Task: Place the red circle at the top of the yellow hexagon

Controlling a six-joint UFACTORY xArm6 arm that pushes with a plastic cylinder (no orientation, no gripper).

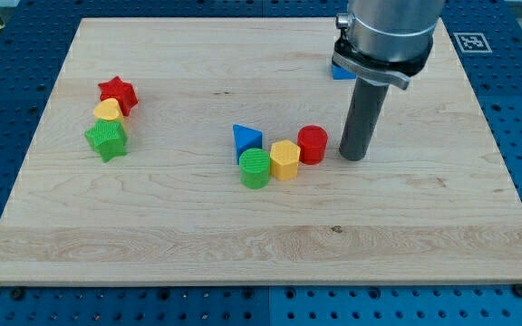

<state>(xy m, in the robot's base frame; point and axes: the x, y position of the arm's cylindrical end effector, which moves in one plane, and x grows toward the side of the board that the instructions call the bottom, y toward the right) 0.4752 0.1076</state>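
Our arm carries no hand, so there is nothing to spread or press together; it ends in a dark rod, and my tip [352,158] rests on the worktop [261,244] just to the view's right of the red circle [313,144], close beside it, though we cannot tell whether the two touch. That red circle sits at the view's upper right of the yellow hexagon [285,159], pressed against it. On the hexagon's other side a green circle [255,167] touches it, and a blue triangle [246,138] stands just above the green one. These four make a shallow arc near the middle of the wooden board. Well apart, toward the view's left, we see a red star [118,93], a small yellow block [108,110] and a green star [107,139] stacked in a short column, each touching the next. Another blue block [340,71] peeks out behind the arm's grey housing near the view's top, mostly hidden.
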